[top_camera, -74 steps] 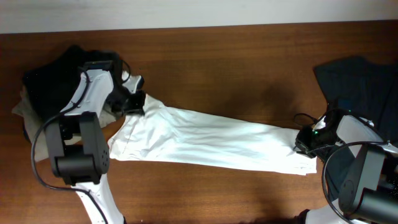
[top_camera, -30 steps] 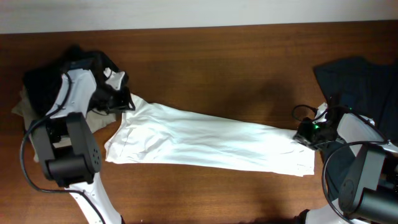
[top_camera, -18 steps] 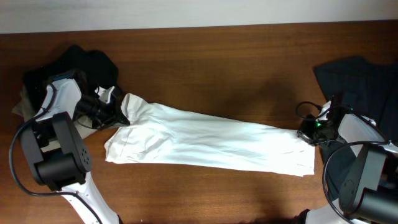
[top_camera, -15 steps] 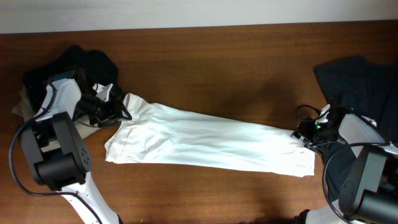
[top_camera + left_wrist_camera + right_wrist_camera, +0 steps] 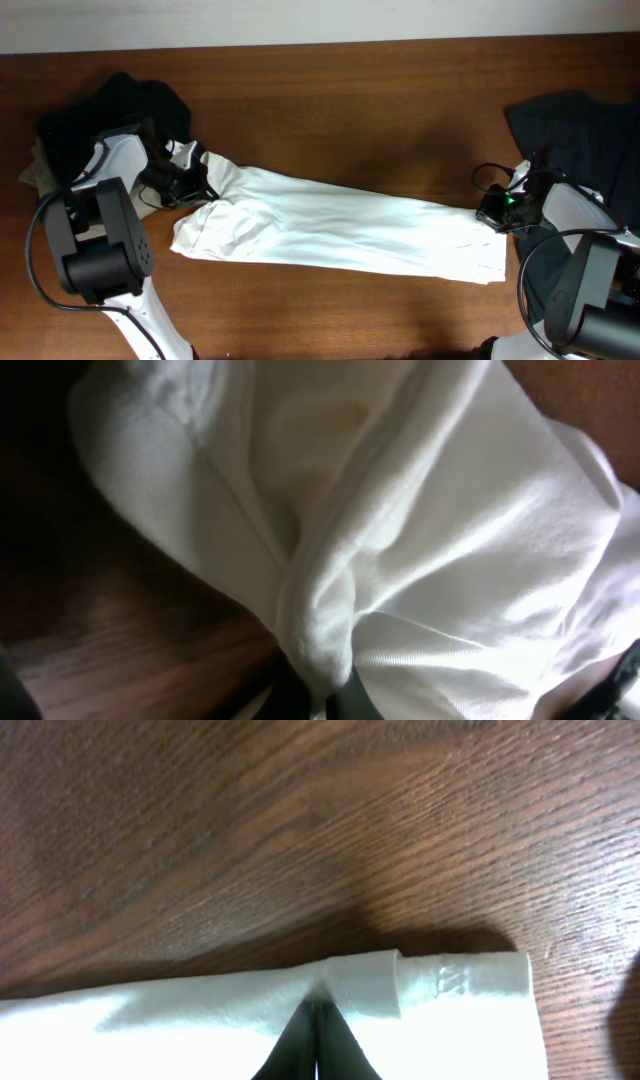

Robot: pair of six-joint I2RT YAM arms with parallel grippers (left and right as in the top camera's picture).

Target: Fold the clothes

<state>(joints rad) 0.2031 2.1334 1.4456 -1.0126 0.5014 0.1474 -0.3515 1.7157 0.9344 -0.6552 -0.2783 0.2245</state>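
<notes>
The white shirt [image 5: 340,225] lies folded into a long band across the table, from left to right. My left gripper [image 5: 190,180] is shut on its bunched left end, which fills the left wrist view [image 5: 400,530]. My right gripper [image 5: 490,214] is shut on the hem at the shirt's right end [image 5: 440,990], low on the table. A black garment [image 5: 110,110] over a beige one [image 5: 35,170] lies at the far left. A dark slate-blue garment [image 5: 580,130] lies at the far right.
Bare brown wood [image 5: 370,110] stretches behind the shirt, and a strip of it runs along the front edge [image 5: 330,310]. A pale wall borders the table's far edge. Both arm bases stand at the front corners.
My left gripper swung left and nearer me with the shirt's left end, then came back slightly right; that end is now more bunched. The right gripper stayed at the right hem.
</notes>
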